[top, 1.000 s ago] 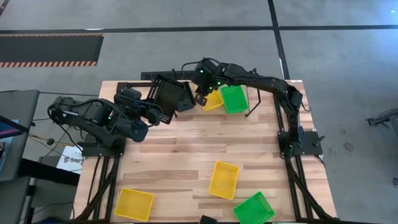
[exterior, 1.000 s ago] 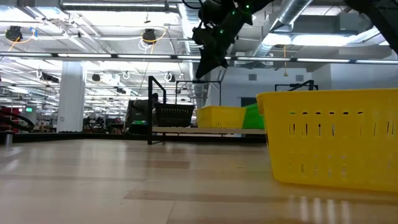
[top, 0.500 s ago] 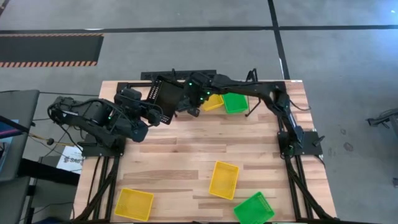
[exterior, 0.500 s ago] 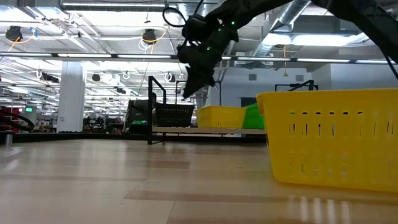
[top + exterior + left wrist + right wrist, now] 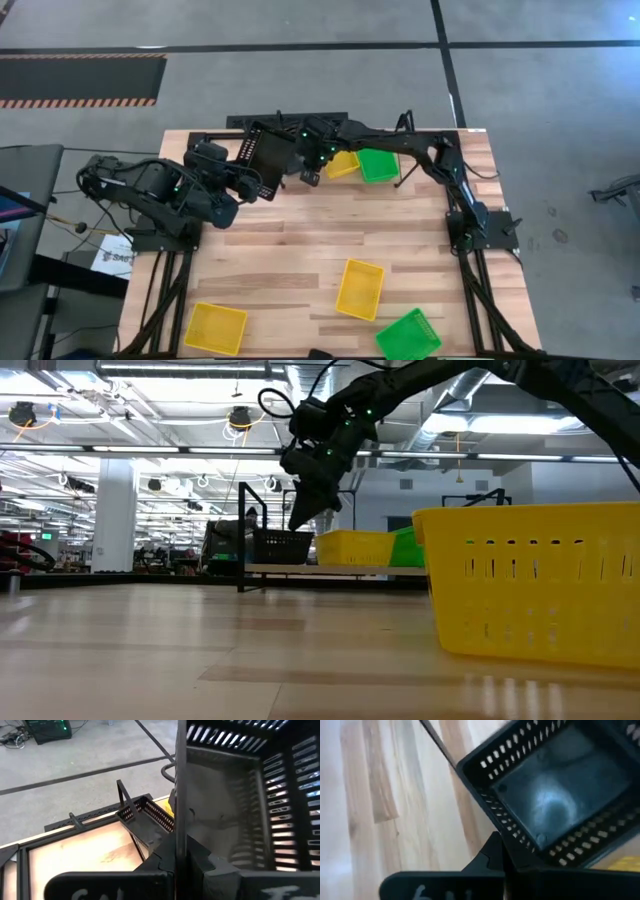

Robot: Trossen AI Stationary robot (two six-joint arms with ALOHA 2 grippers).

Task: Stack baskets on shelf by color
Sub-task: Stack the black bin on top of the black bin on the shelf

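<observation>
right hand (image 5: 310, 177): clenched empty, just over black basket (image 5: 297, 160) on shelf (image 5: 400, 170) | left hand (image 5: 262, 186): grasping tilted black basket (image 5: 262, 155), left of shelf

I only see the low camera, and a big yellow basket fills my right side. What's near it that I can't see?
Observer: A green basket sits close beside it, by the table's front edge.
Operator: What is the left arm doing?
Observer: It's at the table's left side, and its fingers are shut on the rim of a tilted black basket.
Operator: And the arm up high in my picture?
Observer: That's the right arm. Its fingers are shut, and its wrist camera looks down into a second black basket.
</observation>
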